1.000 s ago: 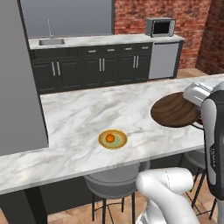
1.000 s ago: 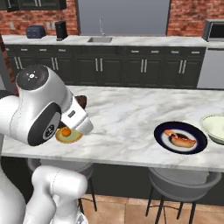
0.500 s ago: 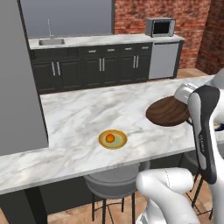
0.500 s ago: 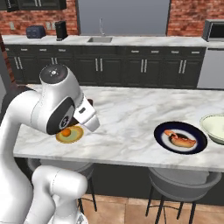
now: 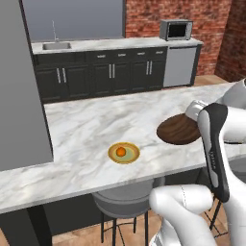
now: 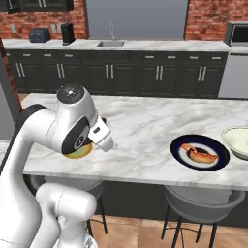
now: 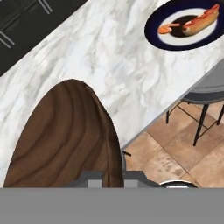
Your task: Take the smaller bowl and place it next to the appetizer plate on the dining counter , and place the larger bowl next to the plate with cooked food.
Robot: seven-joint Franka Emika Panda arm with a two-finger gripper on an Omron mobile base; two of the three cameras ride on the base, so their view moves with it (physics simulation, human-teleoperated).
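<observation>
Two plates sit on the counter (image 5: 86, 125): the yellow plate (image 5: 124, 153) near the front edge, and the dark plate (image 6: 200, 152) well off to its right, also close to that edge. Just past the dark plate, the cream bowl (image 6: 238, 141) stands at the picture's right border. The gripper (image 7: 114, 177) is closed on the rim of the wooden bowl (image 5: 178, 129), held tilted over the marble between the two plates and to the right of the yellow plate, apart from it. In the hand view the wooden bowl's lower edge overhangs the counter's front lip, with tiled floor and a stool (image 7: 209, 93) below. Bare marble lies behind and to the left of the yellow plate, and between bowl and dark plate
</observation>
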